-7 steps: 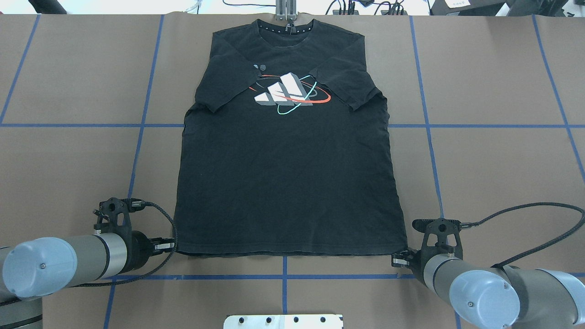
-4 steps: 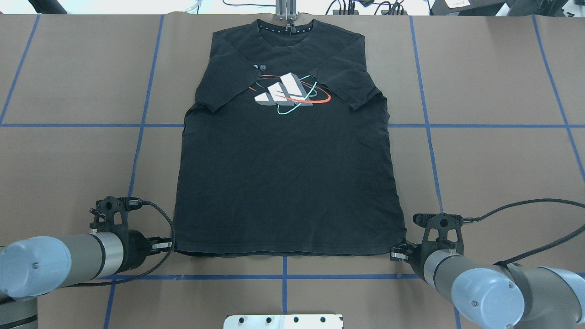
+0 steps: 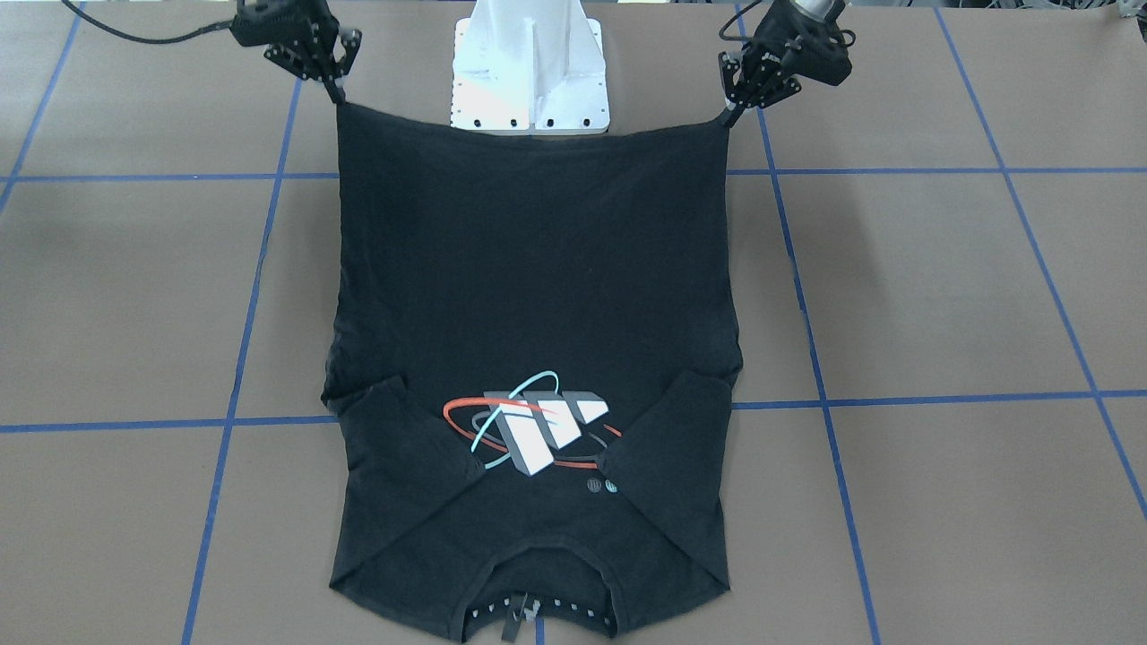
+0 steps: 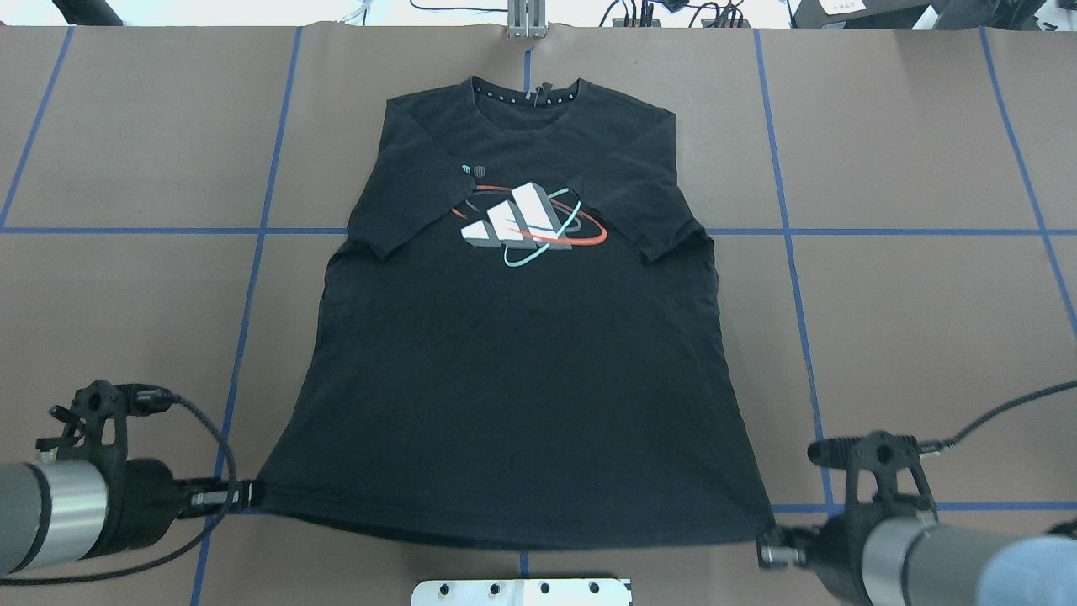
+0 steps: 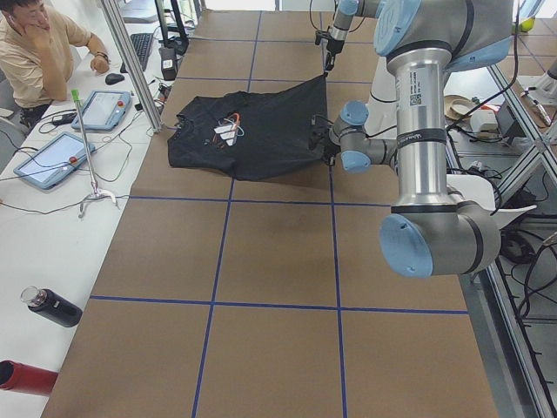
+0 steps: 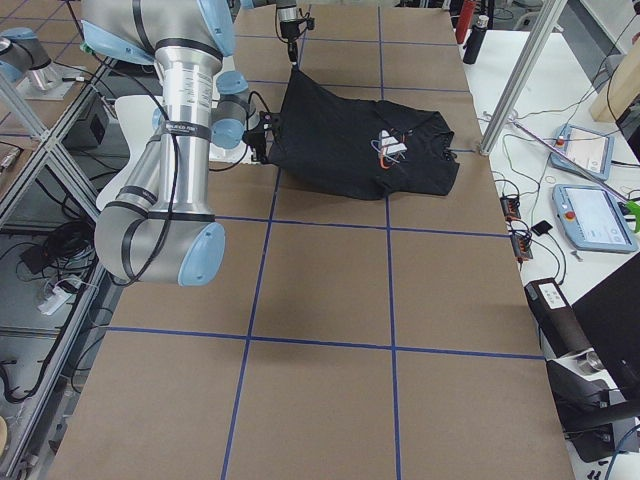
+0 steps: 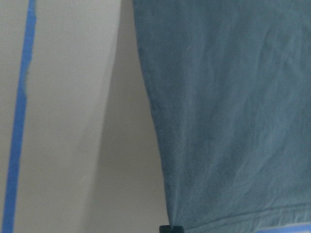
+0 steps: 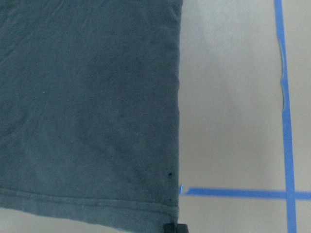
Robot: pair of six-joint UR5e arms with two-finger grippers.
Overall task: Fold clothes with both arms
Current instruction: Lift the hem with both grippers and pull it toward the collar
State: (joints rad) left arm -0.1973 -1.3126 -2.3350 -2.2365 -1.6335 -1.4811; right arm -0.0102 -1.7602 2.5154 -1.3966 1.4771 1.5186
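Observation:
The black T-shirt (image 4: 522, 362) lies face up with its logo (image 4: 526, 225) showing, both sleeves folded in over the chest and the collar at the far side. My left gripper (image 4: 244, 492) is shut on the hem's left corner. My right gripper (image 4: 767, 547) is shut on the hem's right corner. The hem is stretched taut between them and held off the table; the chest and collar rest on it. In the front-facing view the left gripper (image 3: 730, 112) and right gripper (image 3: 339, 90) hold the shirt (image 3: 538, 287) by its top corners. Both wrist views show fabric and the taped table.
The white pedestal base (image 3: 530, 63) stands just behind the raised hem. Blue tape lines (image 4: 252, 252) cross the brown table. A metal post (image 4: 526, 17) stands at the far edge. An operator (image 5: 35, 43) sits with tablets beyond the far side.
Both grippers have pulled back toward the robot, outward and up with the hem corners. The shirt slid toward the robot and its hem spread wider; the collar left the far edge.

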